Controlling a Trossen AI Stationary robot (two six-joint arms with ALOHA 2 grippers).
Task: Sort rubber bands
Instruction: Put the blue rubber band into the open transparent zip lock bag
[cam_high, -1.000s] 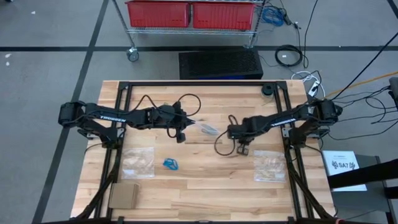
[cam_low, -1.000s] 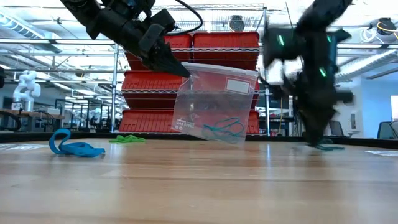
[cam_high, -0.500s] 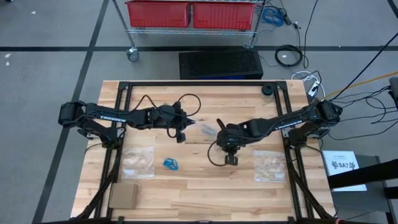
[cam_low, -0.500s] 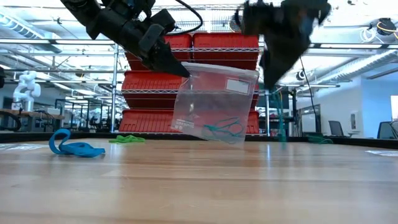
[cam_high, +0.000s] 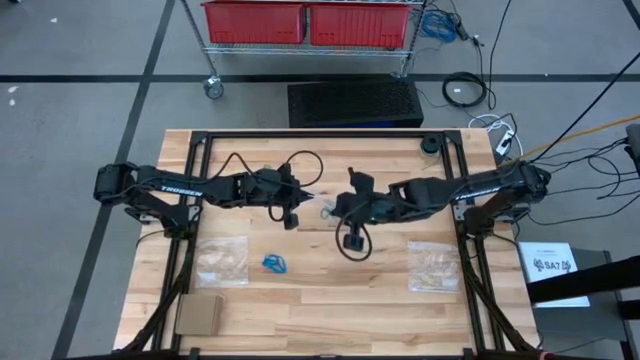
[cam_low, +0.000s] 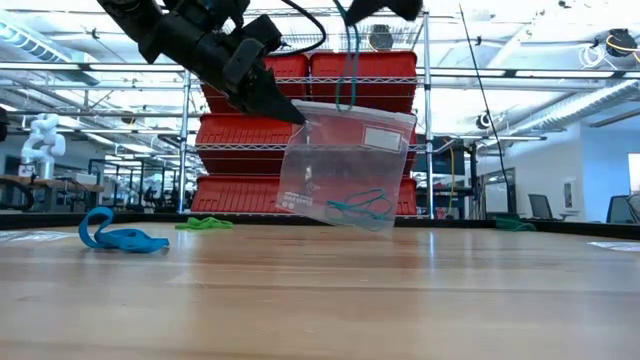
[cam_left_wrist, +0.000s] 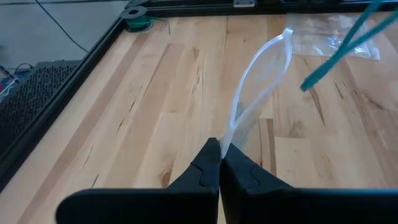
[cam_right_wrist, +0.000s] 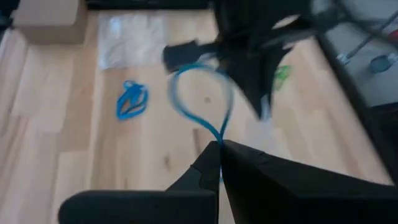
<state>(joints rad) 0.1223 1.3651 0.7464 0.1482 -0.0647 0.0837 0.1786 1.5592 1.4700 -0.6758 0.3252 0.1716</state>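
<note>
Reading what writing there is: "TROSSEN" runs in white along the left arm (cam_high: 180, 189), and a white sheet (cam_high: 553, 265) off the table's right edge carries a mark too small to make out. Three clear bags show from above: one flat on the left (cam_high: 220, 259), one flat on the right (cam_high: 433, 266), and one held up at the middle (cam_low: 345, 165), pinched at its top edge by the clenched left gripper (cam_low: 283, 108). Only the low view shows that this bag has a white label patch and teal bands (cam_low: 360, 208) lying in its bottom. The right gripper (cam_right_wrist: 220, 148) is clenched on a single teal band (cam_right_wrist: 200, 99), which dangles just above the bag's mouth. Loose on the table lie one blue cluster (cam_high: 275, 264) near the left bag and one green cluster (cam_low: 204, 224) farther back, the latter lost under the arms from above. Red bins (cam_high: 309, 21) sit on three tiers of the cart beyond.
</note>
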